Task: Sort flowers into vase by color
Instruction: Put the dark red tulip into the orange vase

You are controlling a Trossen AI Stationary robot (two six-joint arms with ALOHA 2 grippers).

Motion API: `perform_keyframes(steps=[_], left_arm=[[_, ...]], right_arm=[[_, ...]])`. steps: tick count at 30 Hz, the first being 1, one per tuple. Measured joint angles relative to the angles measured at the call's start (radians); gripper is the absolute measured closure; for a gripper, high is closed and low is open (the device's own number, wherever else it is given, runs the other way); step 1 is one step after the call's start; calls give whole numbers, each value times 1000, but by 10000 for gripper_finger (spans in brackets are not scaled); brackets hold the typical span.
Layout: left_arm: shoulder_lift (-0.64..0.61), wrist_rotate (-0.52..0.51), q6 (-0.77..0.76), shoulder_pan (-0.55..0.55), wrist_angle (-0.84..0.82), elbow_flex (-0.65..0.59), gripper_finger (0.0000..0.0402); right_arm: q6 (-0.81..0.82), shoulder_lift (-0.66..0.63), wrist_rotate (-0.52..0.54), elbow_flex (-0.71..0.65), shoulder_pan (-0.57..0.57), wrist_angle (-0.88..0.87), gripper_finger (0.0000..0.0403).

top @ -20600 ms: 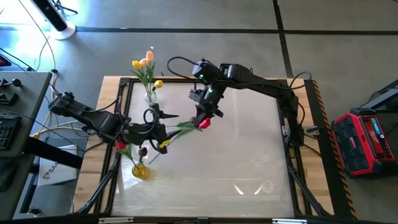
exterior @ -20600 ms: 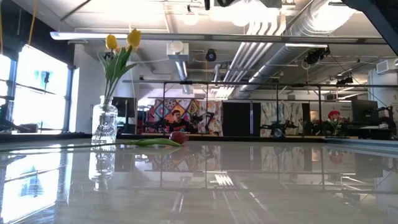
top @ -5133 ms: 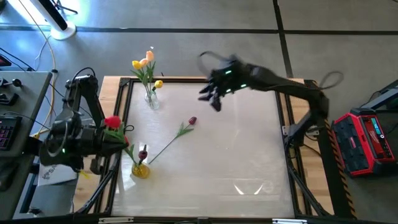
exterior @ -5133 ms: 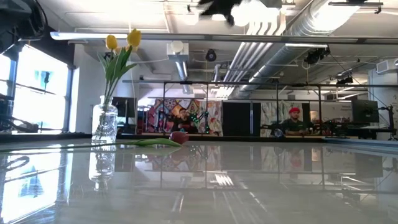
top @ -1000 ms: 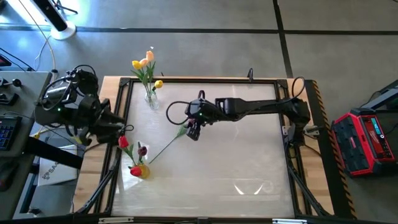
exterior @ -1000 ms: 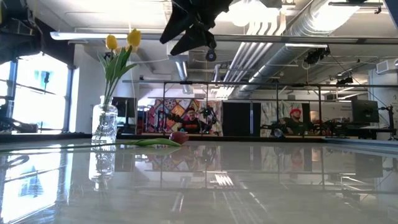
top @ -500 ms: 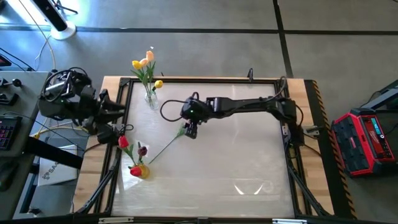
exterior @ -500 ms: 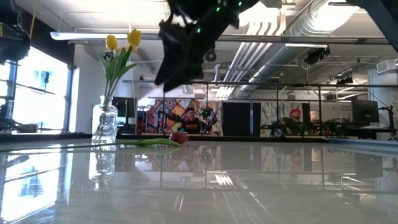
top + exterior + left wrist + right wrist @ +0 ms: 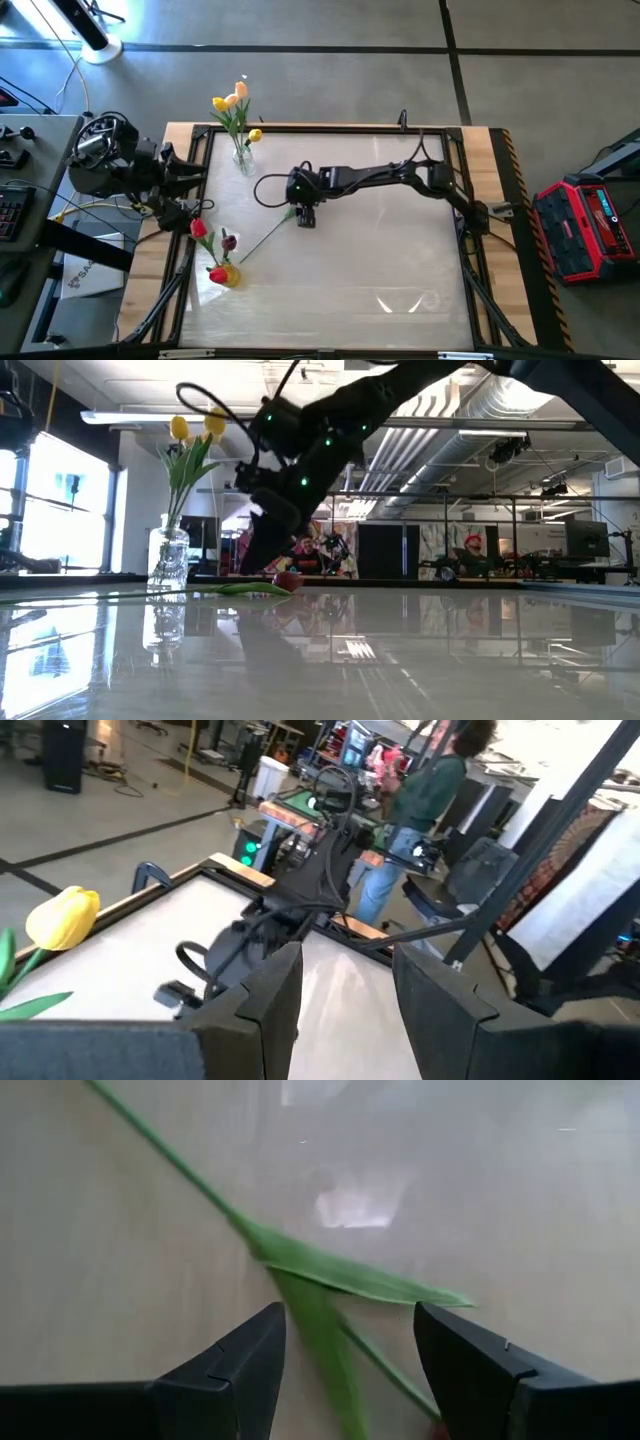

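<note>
One flower point(image 9: 262, 238) with a dark red head point(image 9: 287, 581) lies flat on the table, stem and leaves point(image 9: 330, 1275) down. My right gripper point(image 9: 305, 217) is low over it, open, its fingers point(image 9: 240, 1355) on either side of the leafy stem without touching it. A clear vase point(image 9: 243, 160) at the far left holds yellow and peach tulips point(image 9: 230, 102). A yellow vase point(image 9: 224, 275) at the near left holds red and maroon tulips point(image 9: 199, 228). My left gripper point(image 9: 345, 970) waits open at the table's left edge, with nothing between its fingers.
A dark metal frame point(image 9: 460, 250) runs around the table top. Wide bare surface lies to the right of and nearer than the lying flower. People stand at other benches point(image 9: 470, 555) in the room beyond the far edge.
My right gripper has come down and gone toward the table's left edge, onto the lying flower near its head; its fingers have opened. The flower has not moved. My left arm has drawn back a little at the left edge.
</note>
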Motion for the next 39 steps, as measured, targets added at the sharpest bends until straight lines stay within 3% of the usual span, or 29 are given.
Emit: perform_keyframes(steps=[10,21,31,39], left_arm=[[20,3,-3,77,-12,0,257],[20,6,-2,178,-16,0,257],[20,33,0,211,-20,0,257],[20,33,-3,211,-19,0,257]], right_arm=[[-6,58,-61,0,0,23,192],[74,108,-79,2,0,197,192],[108,111,-59,6,-4,146,192],[112,75,-52,4,0,0,211]])
